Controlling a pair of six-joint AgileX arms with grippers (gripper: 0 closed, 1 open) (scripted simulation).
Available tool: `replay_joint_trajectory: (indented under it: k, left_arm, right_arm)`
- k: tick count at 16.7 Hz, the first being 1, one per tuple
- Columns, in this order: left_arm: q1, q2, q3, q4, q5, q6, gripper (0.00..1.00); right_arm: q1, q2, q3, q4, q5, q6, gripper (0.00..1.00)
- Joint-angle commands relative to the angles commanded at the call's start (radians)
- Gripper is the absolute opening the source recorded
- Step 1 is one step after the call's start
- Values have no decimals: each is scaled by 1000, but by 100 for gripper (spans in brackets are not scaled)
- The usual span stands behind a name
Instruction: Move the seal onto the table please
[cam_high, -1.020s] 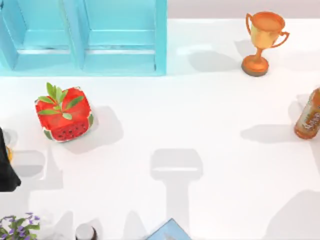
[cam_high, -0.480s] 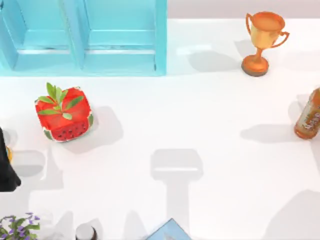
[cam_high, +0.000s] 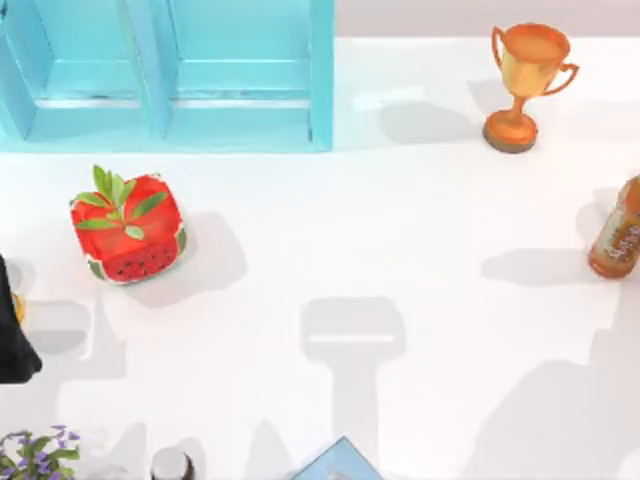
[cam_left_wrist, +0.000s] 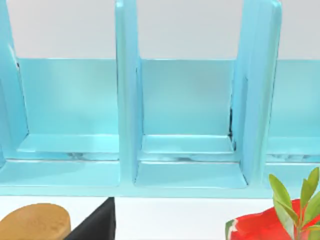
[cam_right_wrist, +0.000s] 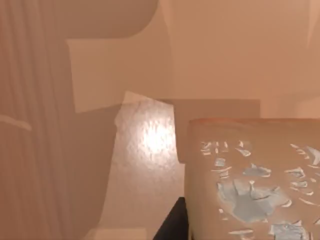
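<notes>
White table (cam_high: 400, 250), turquoise shelf cabinet (cam_high: 165, 75), watermelon cube (cam_high: 128, 228), trophy (cam_high: 525, 85), bottle (cam_high: 618, 235)

White table (cam_high: 420, 230) spreads wide and plain under bright light, with soft grey shadows falling across it, the largest a broad one near four o'clock. Up at eleven o'clock stands the turquoise shelf cabinet (cam_high: 165, 75), its open compartments split by upright dividers (the left wrist view looks straight into them, pale blue back panels and glossy floors (cam_left_wrist: 187, 145)). Behind the table's far edge, at one o'clock, runs a strip of pale grey wall (cam_high: 480, 17). Shadows lean different ways from whatever stands on the surface.
</notes>
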Motion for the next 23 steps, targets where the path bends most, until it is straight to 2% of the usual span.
replay_joint_trajectory:
  k: [5, 11, 19, 23]
  left_arm:
    - [0, 0, 0, 0, 0, 0, 100]
    - [0, 0, 0, 0, 0, 0, 100]
    - [0, 0, 0, 0, 0, 0, 100]
    - [0, 0, 0, 0, 0, 0, 100]
  right_arm:
    - [206, -68, 179, -245, 14, 275, 0]
    - [412, -211, 250, -471, -11, 390, 0]
    - [444, -216, 262, -488, -17, 408, 0]
    - [592, -62, 403, -461, -13, 554, 0]
